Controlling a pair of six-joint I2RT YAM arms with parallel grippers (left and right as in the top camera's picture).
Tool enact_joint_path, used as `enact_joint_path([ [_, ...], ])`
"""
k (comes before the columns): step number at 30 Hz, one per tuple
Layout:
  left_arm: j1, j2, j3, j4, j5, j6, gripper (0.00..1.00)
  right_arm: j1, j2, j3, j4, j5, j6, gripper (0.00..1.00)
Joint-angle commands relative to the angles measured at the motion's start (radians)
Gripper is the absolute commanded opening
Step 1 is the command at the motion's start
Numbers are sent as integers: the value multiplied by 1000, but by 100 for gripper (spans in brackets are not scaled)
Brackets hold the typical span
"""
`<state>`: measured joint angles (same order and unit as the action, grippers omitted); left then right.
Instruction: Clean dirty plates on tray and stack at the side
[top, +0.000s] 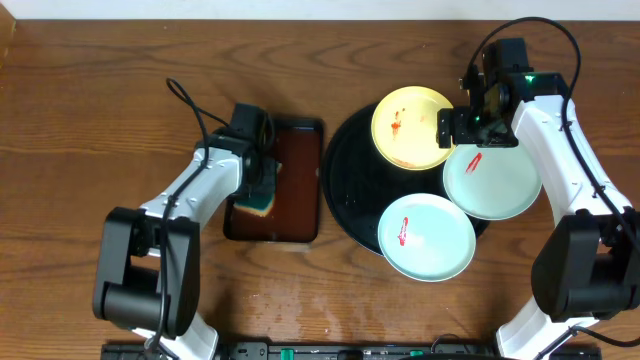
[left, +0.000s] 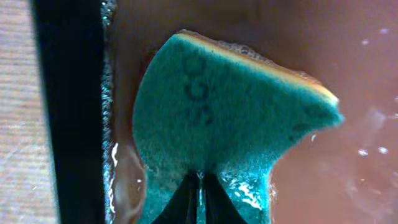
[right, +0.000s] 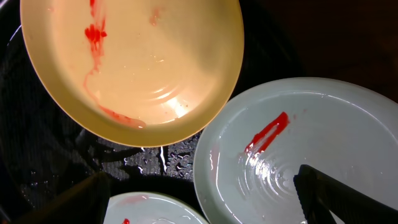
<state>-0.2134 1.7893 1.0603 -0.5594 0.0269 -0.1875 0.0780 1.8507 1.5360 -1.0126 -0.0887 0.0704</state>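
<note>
The black round tray (top: 345, 190) holds a pale yellow plate (top: 412, 127) with a red smear. It also holds two mint-white plates, one at the right (top: 495, 182) and one at the front (top: 427, 236), each with a red streak. My right gripper (top: 470, 125) is open above the tray. In the right wrist view its fingers (right: 205, 199) span the left rim of the right mint plate (right: 323, 143), below the yellow plate (right: 143, 62). My left gripper (top: 262, 175) is shut on a green-and-yellow sponge (left: 230, 112), pinched at the fingertips (left: 199, 199).
A rectangular dark-brown tray (top: 295, 150) sits left of the black tray. The sponge lies in it in wet, soapy liquid (left: 348, 74). Wooden table surrounds both trays. The right and front mint plates overhang the black tray's rim.
</note>
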Motion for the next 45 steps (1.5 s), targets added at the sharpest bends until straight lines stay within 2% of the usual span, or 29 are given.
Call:
enact_joint_path([
  [1,0,76,-36,18,-13,-16,8,9,1,-8,-1,10,-8,94],
  [8,-2,172,-35,43,6,-16,8,9,1,-8,-1,10,-8,94],
  [13,-2,158,-31,45,43,-16,8,9,1,-8,0,10,-8,94],
  [20,-2,117,-28,47,43,-16,23,9,1,-8,0,10,-8,94],
  [22,-2,117,-28,46,43,-16,22,9,1,-8,-1,10,-8,94],
  [23,-2,118,-28,45,43,-16,12,9,1,-8,-1,10,-8,94],
  [24,-2,118,-29,45,43,-16,8,9,1,-8,-1,10,-8,94],
  [30,-2,119,-47,50,43,-16,8,9,1,-8,-5,10,-8,94],
  [32,-2,118,-47,49,43,-16,14,9,1,-8,-4,10,-8,94],
  [34,-2,114,-43,43,43,-16,31,9,1,-8,-3,10,-8,94],
  [35,-2,111,-39,32,43,-16,34,9,1,-8,-3,10,-8,94],
  [43,-2,21,-8,-8,31,-16,57,9,1,-8,-2,10,-8,95],
  [45,-2,0,-8,-7,22,-16,60,9,1,-8,-3,10,-8,95],
])
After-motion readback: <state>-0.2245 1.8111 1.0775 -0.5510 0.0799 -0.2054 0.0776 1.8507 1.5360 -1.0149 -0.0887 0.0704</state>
